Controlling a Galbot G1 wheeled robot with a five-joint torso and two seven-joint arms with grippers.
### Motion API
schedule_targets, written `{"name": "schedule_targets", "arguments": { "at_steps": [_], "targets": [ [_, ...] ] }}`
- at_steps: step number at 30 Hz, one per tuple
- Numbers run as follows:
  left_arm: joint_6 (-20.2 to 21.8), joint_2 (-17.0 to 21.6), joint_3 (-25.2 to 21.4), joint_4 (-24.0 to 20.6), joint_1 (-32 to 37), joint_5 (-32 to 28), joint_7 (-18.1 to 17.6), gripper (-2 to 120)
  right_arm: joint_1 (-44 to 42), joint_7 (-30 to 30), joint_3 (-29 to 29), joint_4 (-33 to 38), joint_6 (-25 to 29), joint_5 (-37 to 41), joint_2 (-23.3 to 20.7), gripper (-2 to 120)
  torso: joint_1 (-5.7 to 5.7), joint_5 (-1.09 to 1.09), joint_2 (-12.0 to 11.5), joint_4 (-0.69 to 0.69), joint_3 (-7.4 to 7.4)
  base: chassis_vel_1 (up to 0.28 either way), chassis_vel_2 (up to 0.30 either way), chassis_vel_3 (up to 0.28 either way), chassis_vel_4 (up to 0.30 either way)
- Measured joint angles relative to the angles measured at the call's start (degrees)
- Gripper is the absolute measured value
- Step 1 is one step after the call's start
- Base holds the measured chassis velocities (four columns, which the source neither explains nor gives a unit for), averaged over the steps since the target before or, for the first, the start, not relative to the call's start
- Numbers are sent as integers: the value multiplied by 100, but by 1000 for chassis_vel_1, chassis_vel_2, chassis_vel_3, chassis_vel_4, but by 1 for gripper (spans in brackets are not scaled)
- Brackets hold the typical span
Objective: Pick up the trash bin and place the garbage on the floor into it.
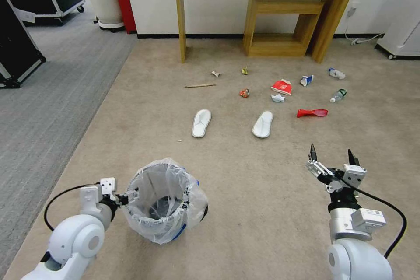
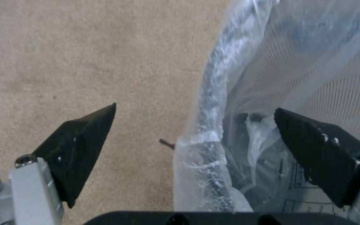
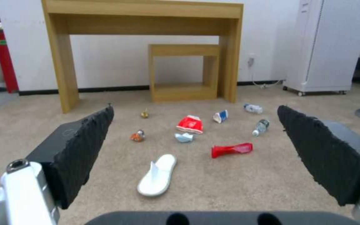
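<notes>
1. From the head view we found the trash bin (image 1: 162,201) upright on the carpet (image 1: 245,210) near the robot's left side, with the left gripper (image 1: 126,199) at its rim.
2. The left wrist view added what the head view could not: the fingers (image 2: 82,147) stood spread, one outside the lined rim and one inside, not clamped.
3. We noted the right gripper (image 1: 332,154) raised over bare carpet, released and holding nothing.
4. The right wrist view showed the garbage ahead: a slipper (image 3: 158,175), red bottle (image 3: 232,150), red-white carton (image 3: 190,124) and clear bottle (image 3: 261,127), all before the wooden table (image 3: 142,37).
</notes>
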Motion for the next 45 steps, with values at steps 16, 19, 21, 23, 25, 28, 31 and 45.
{"name": "schedule_targets", "arguments": {
  "at_steps": [16,19,21,23,25,28,31,45],
  "targets": [
    [-34,332,324,518,-245,-247,-178,99,46,23,6,-67,2,-11,44,100,0,1,0,0,0,0,0,0,0],
    [-49,335,396,606,-329,-235,-183,99,64,28,12,-98,4,-11,40,100,0,3,0,1,0,0,0,0,0],
    [-55,336,419,624,-354,-232,-200,98,69,30,14,-109,5,-10,38,100,0,4,0,1,-1,0,0,0,0],
    [-68,333,491,668,-447,-235,-220,97,82,34,24,-122,6,-9,37,100,0,3,0,1,-1,0,0,0,0],
    [-68,330,504,673,-467,-240,-226,96,83,35,27,-125,7,-9,37,100,0,3,0,1,-1,0,0,0,0],
    [-67,320,560,689,-538,-279,-262,86,95,39,31,-143,8,-8,41,100,0,1,0,1,0,0,0,0,0],
    [-60,345,621,674,-553,-326,-260,71,106,39,37,-147,8,-8,46,100,0,-1,0,0,0,0,0,0,0],
    [-53,442,732,629,-501,-337,-307,23,138,38,12,-161,-14,-9,92,100,0,1,0,0,0,0,0,0,0]
  ]
}}
